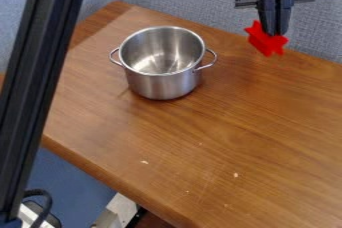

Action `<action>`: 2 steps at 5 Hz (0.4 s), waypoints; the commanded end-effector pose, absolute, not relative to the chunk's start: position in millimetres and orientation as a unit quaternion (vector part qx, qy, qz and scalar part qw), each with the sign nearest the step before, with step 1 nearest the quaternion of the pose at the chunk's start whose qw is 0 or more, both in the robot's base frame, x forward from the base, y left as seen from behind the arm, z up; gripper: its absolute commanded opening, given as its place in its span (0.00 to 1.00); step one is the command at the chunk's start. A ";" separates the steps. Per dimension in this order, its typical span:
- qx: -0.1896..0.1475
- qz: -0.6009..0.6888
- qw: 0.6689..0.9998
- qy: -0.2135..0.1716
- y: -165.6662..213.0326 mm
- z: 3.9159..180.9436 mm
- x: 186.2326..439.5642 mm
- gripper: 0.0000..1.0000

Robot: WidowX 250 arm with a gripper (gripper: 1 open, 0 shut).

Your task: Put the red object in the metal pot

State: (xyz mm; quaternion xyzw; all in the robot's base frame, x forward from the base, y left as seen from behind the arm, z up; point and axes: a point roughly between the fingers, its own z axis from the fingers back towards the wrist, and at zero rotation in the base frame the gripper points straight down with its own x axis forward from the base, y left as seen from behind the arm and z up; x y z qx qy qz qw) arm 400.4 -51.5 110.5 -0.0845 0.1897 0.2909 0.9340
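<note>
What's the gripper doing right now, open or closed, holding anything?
Gripper: closed on the red object, holding it just above the table, to the right of the metal pot.

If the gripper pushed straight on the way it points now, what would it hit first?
The gripper, shut on the red object, points steeply down. That object would probably meet the bare wooden table first; the metal pot sits off to the side.

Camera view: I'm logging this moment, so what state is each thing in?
Gripper: shut on the red object, pointing steeply down.
Red object: held in the gripper, apparently just above the wooden table.
Metal pot: upright, open, empty.
</note>
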 end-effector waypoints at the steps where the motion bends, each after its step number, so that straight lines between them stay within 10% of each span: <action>1: -0.098 0.285 0.941 0.153 -39.0 136.3 406.7 0.00; 2: -0.102 0.272 0.946 0.142 -36.2 143.5 409.8 0.00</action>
